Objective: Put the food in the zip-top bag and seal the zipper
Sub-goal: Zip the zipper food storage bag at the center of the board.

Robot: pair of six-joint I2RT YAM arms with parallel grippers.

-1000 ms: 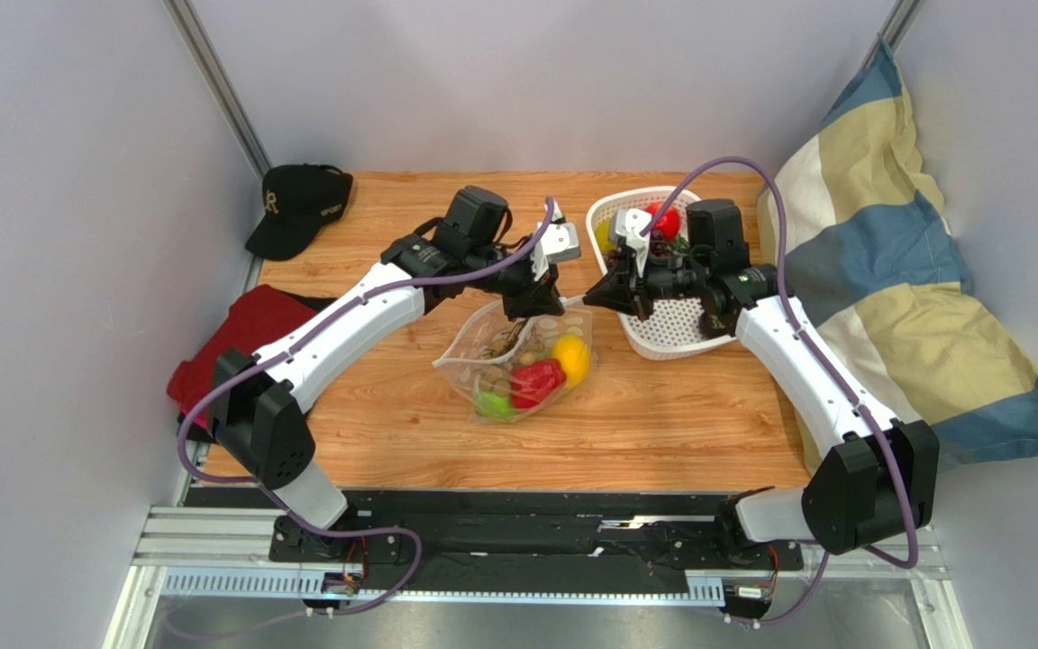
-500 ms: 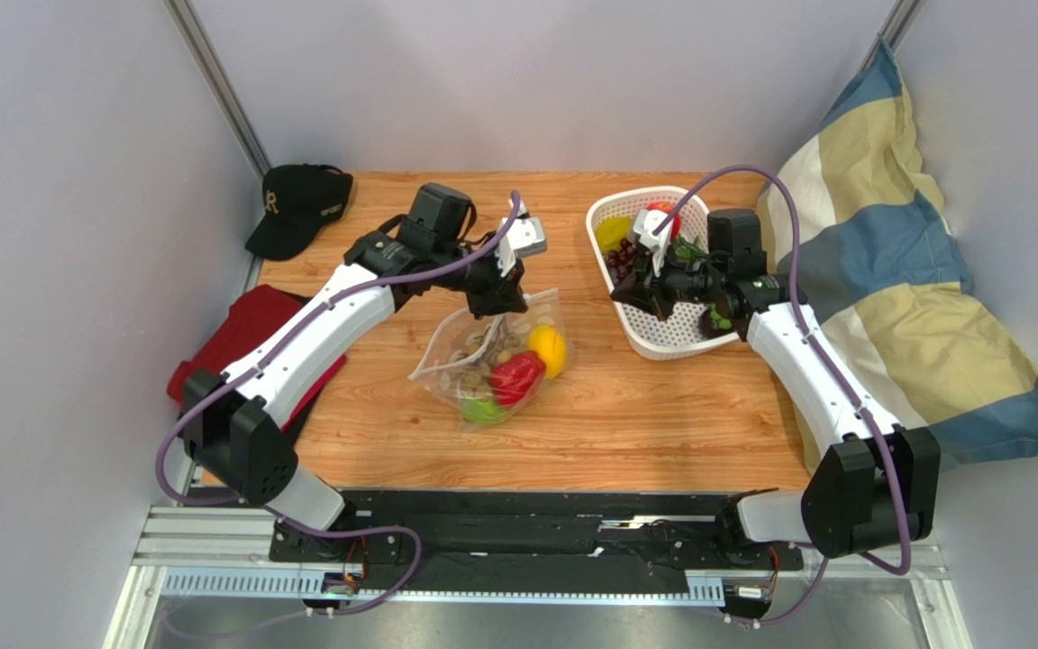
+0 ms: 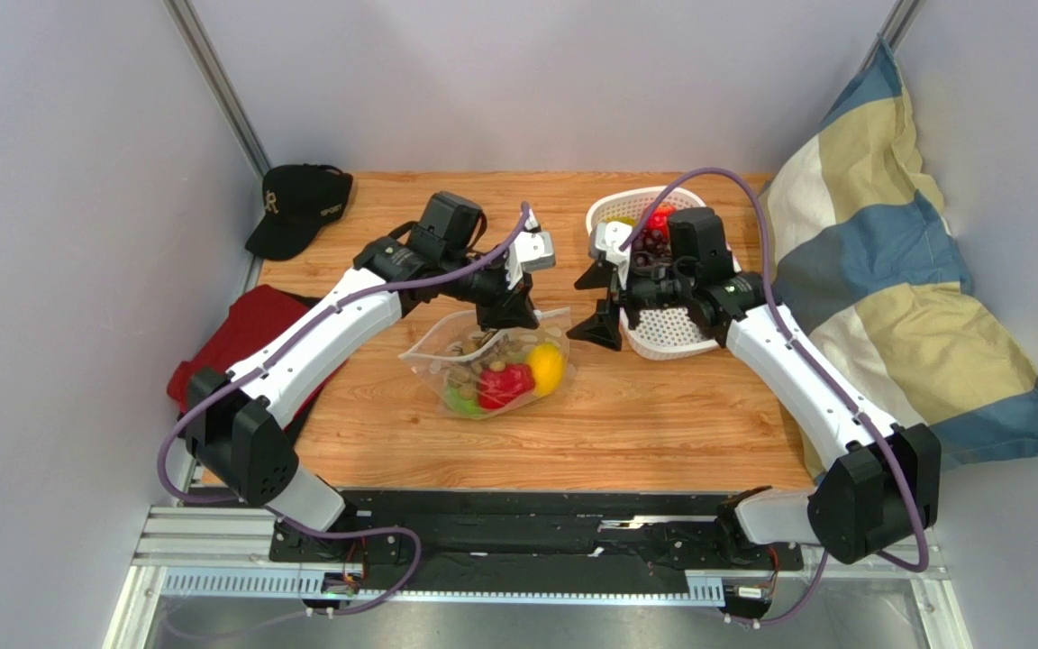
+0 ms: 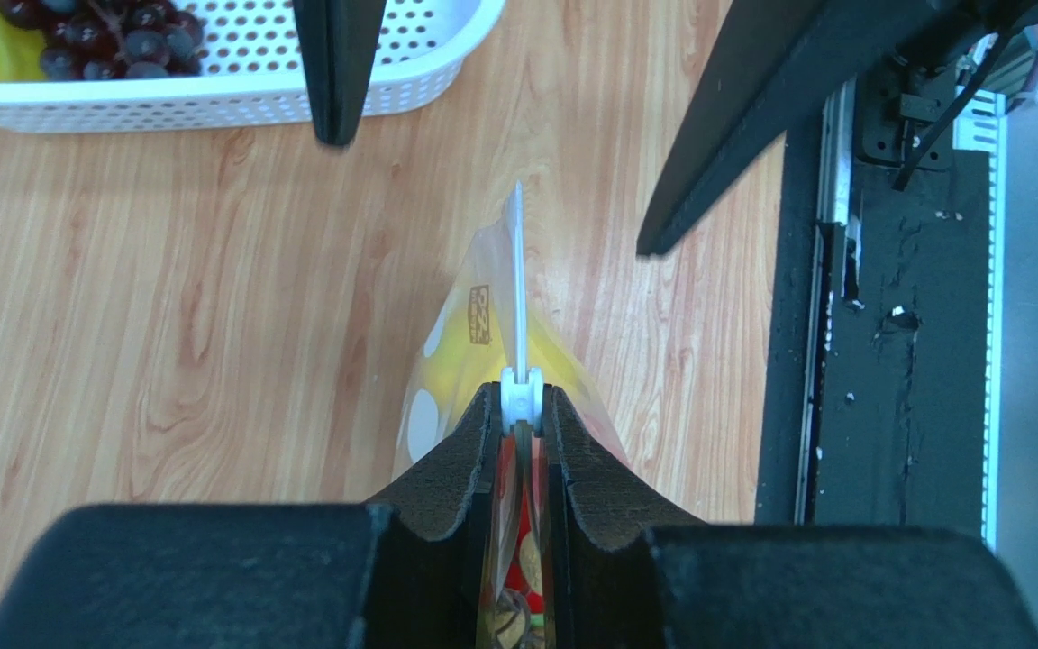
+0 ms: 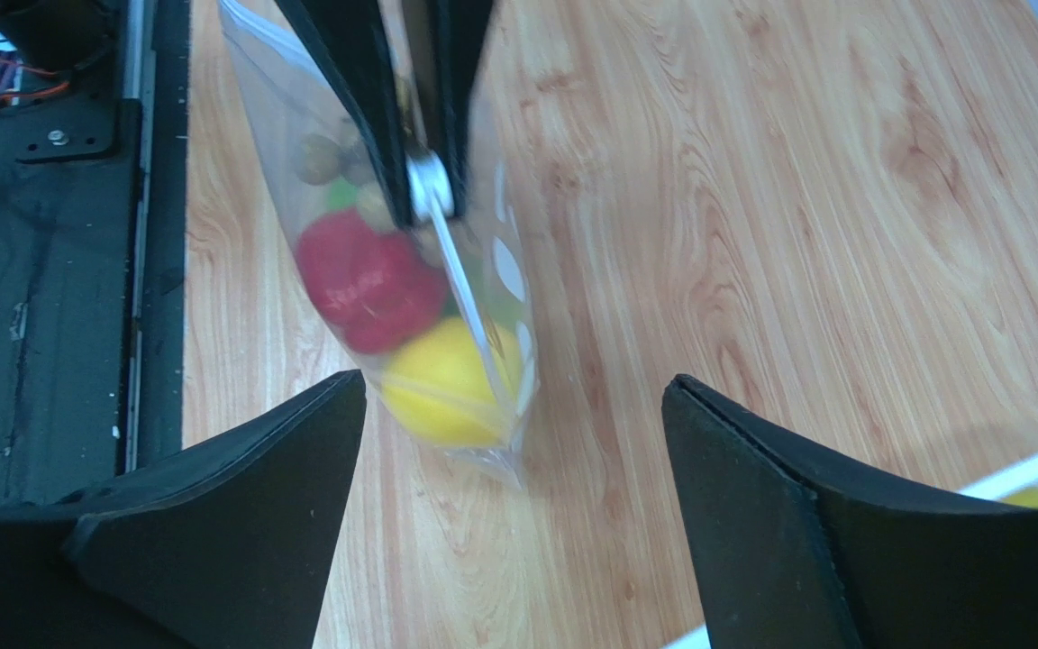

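In the overhead view the clear dotted bag lies on the bench a little left of centre, with its top edge raised. The left pincer comes down onto that edge from the upper left of the frame. Seen from the left wrist, its jaws are narrow and clamped on the zipper at the small white slider, and the strip stands up thin between the fingers.

Through the plastic a red pepper, a yellow lemon and a green piece show in the lower half of the bag.

The right pincer hangs just right of the bag, its jaws wide apart and holding nothing. From the right wrist the bag sits beyond and between its two black fingers, apart from both.

The white basket stands right of centre, just behind the right pincer. Dark grapes lie in it, at the upper left of the left wrist view.

A black cap sits at the bench's upper left corner. A red cloth lies along the left edge, and a striped cushion fills the right side.
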